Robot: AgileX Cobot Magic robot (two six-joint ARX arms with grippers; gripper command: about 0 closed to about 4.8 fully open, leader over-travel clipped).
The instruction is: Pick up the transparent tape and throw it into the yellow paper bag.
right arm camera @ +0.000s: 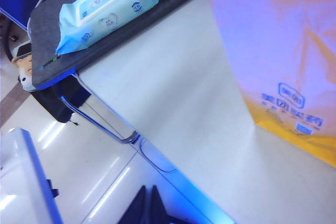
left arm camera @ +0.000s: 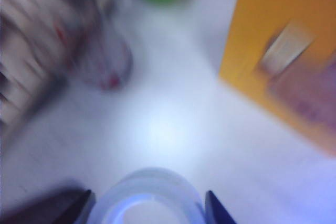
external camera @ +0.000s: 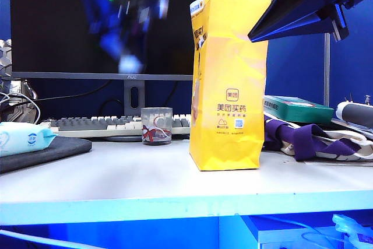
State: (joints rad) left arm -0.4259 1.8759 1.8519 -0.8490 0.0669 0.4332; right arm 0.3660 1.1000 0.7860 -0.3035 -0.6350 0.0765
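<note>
The transparent tape (left arm camera: pixel 152 179), a pale clear ring, sits between the dark fingers of my left gripper (left arm camera: pixel 148 196), which is shut on it above the white table. In the exterior view that gripper (external camera: pixel 125 45) is a blue blur high in front of the monitor, left of the bag's top, with a pale smear (external camera: pixel 129 63) at its tip. The yellow paper bag (external camera: pixel 227 86) stands upright mid-table and also shows as bag (left arm camera: pixel 273 35) and bag (right arm camera: pixel 273 40). My right gripper (external camera: pixel 256 33) hangs shut and empty by the bag's upper right; its gripper tips (right arm camera: pixel 147 203) are pressed together.
A glass cup with red marks (external camera: pixel 157 125) stands left of the bag, before a keyboard (external camera: pixel 99 125) and monitor (external camera: pixel 58 21). A wipes pack (external camera: pixel 23 138) lies on a dark mat (external camera: pixel 52 150) at left. A green box (external camera: pixel 297 109) and purple-white cloth (external camera: pixel 315 141) lie at right.
</note>
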